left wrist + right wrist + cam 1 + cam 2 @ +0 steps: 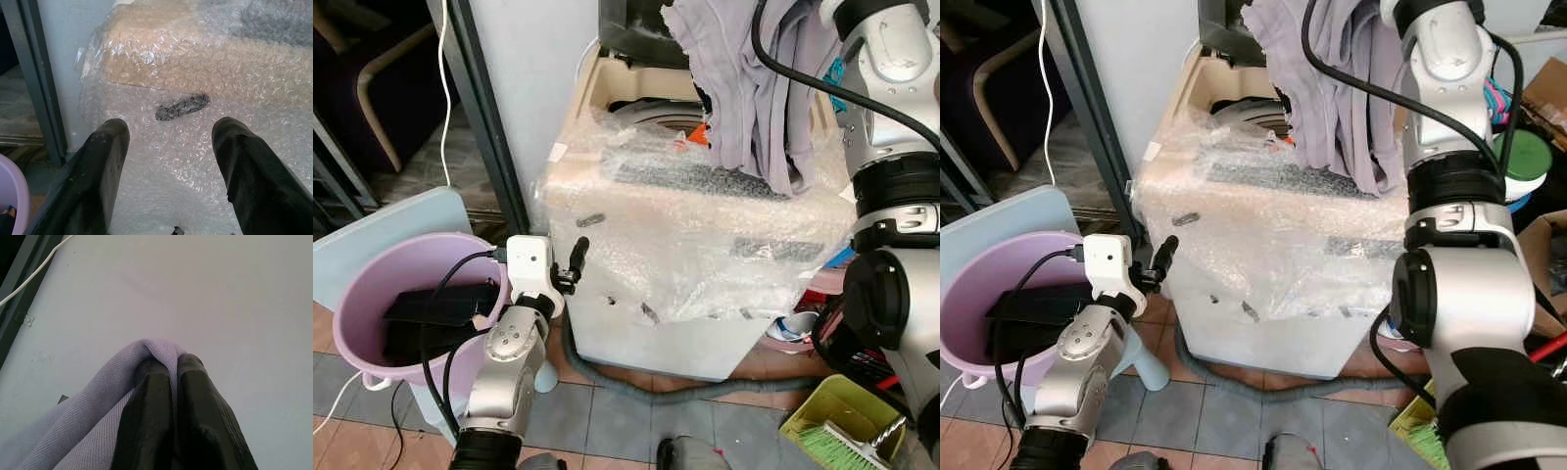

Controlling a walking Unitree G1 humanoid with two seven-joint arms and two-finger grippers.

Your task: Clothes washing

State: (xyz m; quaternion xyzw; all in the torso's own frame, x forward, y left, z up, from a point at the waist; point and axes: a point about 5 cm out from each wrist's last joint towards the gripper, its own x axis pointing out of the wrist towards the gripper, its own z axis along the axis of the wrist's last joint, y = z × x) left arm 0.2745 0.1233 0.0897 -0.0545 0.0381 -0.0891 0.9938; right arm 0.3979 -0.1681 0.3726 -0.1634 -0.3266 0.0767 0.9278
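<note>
Right gripper (173, 364) raised high, fingers pinched tight on lilac garment (754, 88), which hangs above bubble-wrapped washing machine (705, 245), its open tub beneath. Left gripper (168, 147) low beside machine's front corner, fingers spread, empty. Purple bucket (357, 304) just left.

Lilac-grey garment (754, 88), cream washing machine (636, 225) under clear bubble wrap (1263, 225), pale purple bucket (372, 304), black-fingered silver arms.
</note>
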